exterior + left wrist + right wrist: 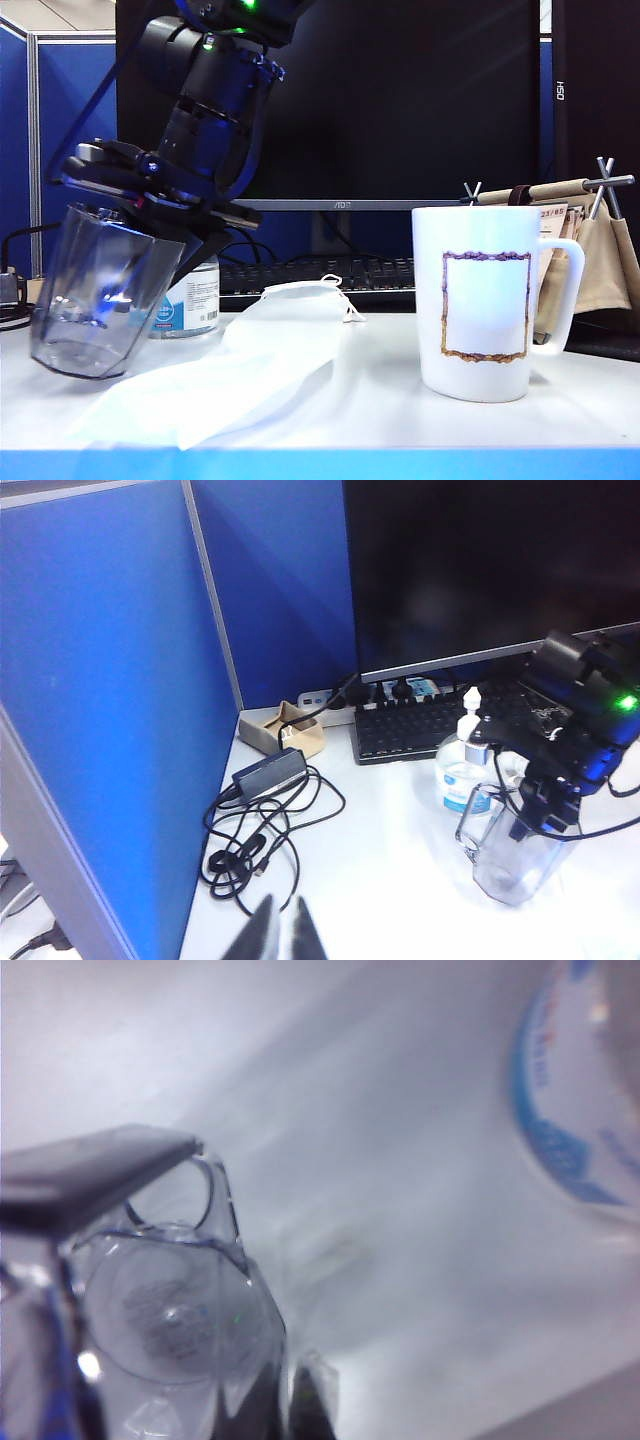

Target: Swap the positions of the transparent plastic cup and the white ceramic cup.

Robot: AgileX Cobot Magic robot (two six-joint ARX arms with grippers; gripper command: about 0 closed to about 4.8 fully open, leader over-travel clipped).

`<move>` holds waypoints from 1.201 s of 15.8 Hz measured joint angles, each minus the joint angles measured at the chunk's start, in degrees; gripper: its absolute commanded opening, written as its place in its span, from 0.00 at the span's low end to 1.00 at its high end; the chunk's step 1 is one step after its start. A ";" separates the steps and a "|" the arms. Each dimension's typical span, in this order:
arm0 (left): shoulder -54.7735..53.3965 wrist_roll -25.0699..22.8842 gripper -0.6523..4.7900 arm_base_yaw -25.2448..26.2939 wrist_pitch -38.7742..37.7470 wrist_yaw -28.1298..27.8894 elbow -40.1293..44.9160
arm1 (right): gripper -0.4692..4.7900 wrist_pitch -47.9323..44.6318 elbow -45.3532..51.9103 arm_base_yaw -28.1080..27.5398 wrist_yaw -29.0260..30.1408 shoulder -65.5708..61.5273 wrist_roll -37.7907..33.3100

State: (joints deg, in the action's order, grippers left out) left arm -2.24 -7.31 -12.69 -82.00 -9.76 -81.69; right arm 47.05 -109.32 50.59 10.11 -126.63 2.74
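The transparent plastic cup (95, 290) hangs tilted at the left of the exterior view, its base just over the white table (380, 400). My right gripper (150, 195) has reached across to that side and is shut on the cup's rim. In the right wrist view its fingers (290, 1400) pinch the wall of the transparent plastic cup (180, 1320). The left wrist view shows that arm from afar holding the transparent plastic cup (515, 855). The white ceramic cup (487, 300) stands upright at the right, handle to the right. My left gripper (282, 912) is shut and empty, high above the table.
A white face mask (270, 350) lies between the cups. A pump bottle (190, 295) stands right behind the held cup, with a keyboard (320, 275) and a monitor behind it. A rack with tan bags (590, 240) is behind the mug. A power adapter with coiled cable (270, 775) lies by the blue partition.
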 measured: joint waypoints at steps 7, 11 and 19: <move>0.00 0.11 0.16 0.00 0.00 0.61 0.00 | 0.07 0.26 0.00 0.15 -1.31 0.00 0.50; 0.00 0.11 0.16 -0.02 0.00 0.63 0.00 | 0.07 3.45 0.00 0.68 -1.31 0.00 1.68; 0.00 0.11 0.16 -0.02 0.00 0.74 0.04 | 0.16 1.62 -0.68 1.25 1.68 -0.02 1.81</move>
State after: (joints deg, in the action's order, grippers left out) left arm -2.24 -7.20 -12.71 -82.00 -9.02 -81.65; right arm 48.66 -110.00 51.83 11.79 -126.65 4.56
